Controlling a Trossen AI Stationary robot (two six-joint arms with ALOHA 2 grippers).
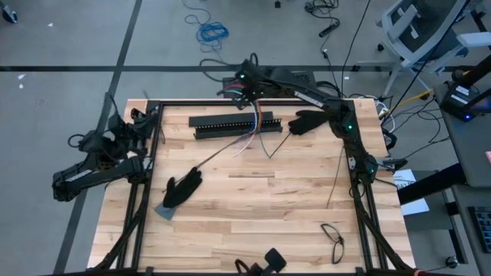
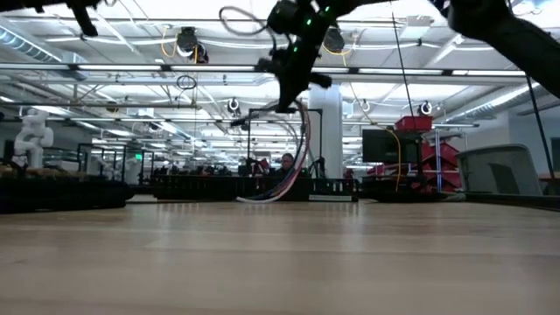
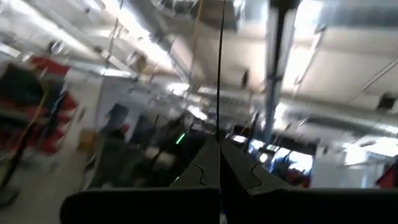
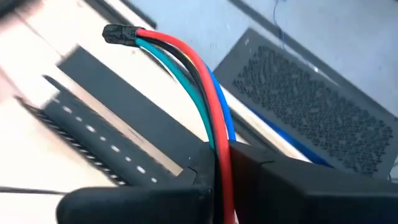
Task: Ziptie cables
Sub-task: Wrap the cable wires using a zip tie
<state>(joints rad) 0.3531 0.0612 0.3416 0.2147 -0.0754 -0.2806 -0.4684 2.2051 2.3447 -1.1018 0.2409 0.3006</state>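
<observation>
The cables are a bundle of thin coloured wires at the table's far middle. My right gripper is raised above the far edge and shut on them. In the low view it stands high over the table with the cables hanging below. A long black slotted bar lies under them. My left gripper is drawn back at the table's left edge, shut on a thin black strip. My left gripper pinches the thin black strip between its two shut fingers; the strip stands straight out beyond the fingertips, clear of the table. My right gripper pinches the red, green, blue and black wires together between its two fingers, slanting down from above. A short end with a black plug sticks out past the fingers. The long part hangs slack, its lower ends down at the table by the bar.
Two black gloves lie on the wood, one near the left middle and one right of the bar. Thin black strips lie between them. A black cable loop lies near the front right.
</observation>
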